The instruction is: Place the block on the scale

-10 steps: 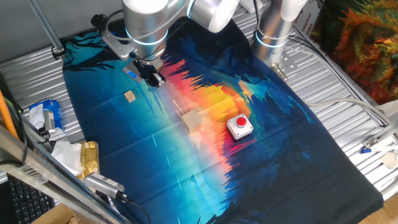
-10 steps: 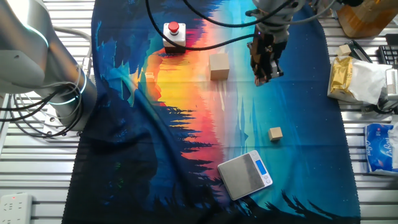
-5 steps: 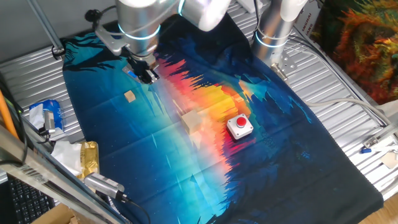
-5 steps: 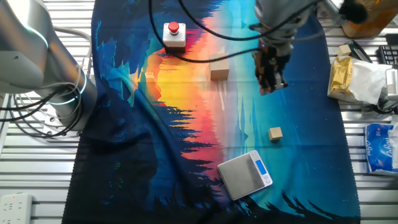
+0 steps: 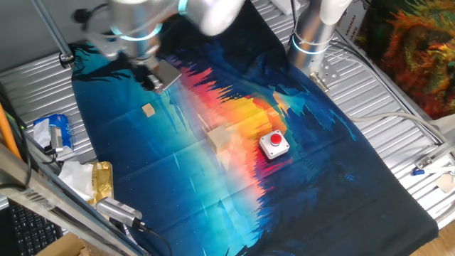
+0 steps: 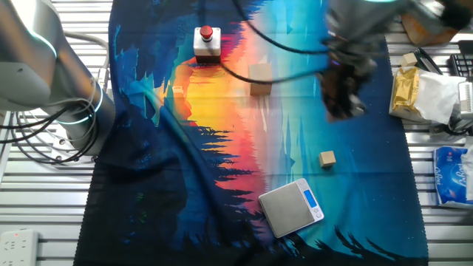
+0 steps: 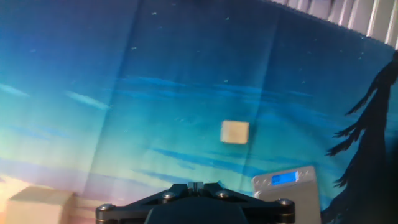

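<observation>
The block (image 6: 327, 158) is a tiny tan cube lying on the blue part of the cloth; it also shows in the one fixed view (image 5: 148, 110) and in the middle of the hand view (image 7: 235, 132). The scale (image 6: 290, 207), with a grey top and a blue display, lies just beyond it; in the hand view its corner (image 7: 289, 185) shows at the lower right. My gripper (image 6: 342, 105) hangs blurred above the cloth, short of the block and not touching it. In the hand view the fingertips (image 7: 195, 185) meet, shut and empty.
A larger pale wooden block (image 6: 259, 78) and a white box with a red button (image 6: 207, 42) sit on the orange part of the cloth. Packets and wrappers (image 6: 414, 87) lie beside the cloth's edge. A second arm's base (image 5: 313, 35) stands at the back.
My gripper has swung away from the large wooden block toward the small block and the scale, and is blurred by motion. The objects have not moved.
</observation>
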Controlling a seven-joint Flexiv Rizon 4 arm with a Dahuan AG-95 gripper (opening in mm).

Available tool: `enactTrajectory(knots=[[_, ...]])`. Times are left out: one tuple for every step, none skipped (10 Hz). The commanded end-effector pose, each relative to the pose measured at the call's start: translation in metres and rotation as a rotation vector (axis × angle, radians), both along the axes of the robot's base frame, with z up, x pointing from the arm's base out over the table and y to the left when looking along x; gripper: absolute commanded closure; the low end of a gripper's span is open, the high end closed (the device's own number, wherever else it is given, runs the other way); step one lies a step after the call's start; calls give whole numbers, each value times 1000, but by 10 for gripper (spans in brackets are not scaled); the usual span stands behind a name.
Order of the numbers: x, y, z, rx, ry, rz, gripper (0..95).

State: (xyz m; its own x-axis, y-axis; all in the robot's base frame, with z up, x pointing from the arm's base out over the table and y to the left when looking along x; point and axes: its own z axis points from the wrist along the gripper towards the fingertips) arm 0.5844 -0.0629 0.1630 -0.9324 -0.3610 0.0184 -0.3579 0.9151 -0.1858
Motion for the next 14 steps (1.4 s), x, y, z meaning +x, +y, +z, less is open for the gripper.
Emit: enactTrajectory(knots=[[-5,-10,-22,-3,-60,4,950],[-3,-12,-28,-4,-63,5,950],[-1,-16,-35,-1,-72,15,950],[3,-21,-40,27,-75,36,950],[4,-23,-39,63,-74,28,950],[5,-23,-39,62,-81,19,950],[5,-23,-38,86,-85,-7,950],[5,-23,-36,119,-88,-26,950],[5,-23,-35,126,-89,-35,950],[7,-23,-35,125,-86,-51,950],[11,-23,-33,111,-80,-54,950],[16,-22,-32,107,-73,-54,950],[19,-22,-31,103,-69,-55,950],[22,-22,-33,103,-68,-45,950]])
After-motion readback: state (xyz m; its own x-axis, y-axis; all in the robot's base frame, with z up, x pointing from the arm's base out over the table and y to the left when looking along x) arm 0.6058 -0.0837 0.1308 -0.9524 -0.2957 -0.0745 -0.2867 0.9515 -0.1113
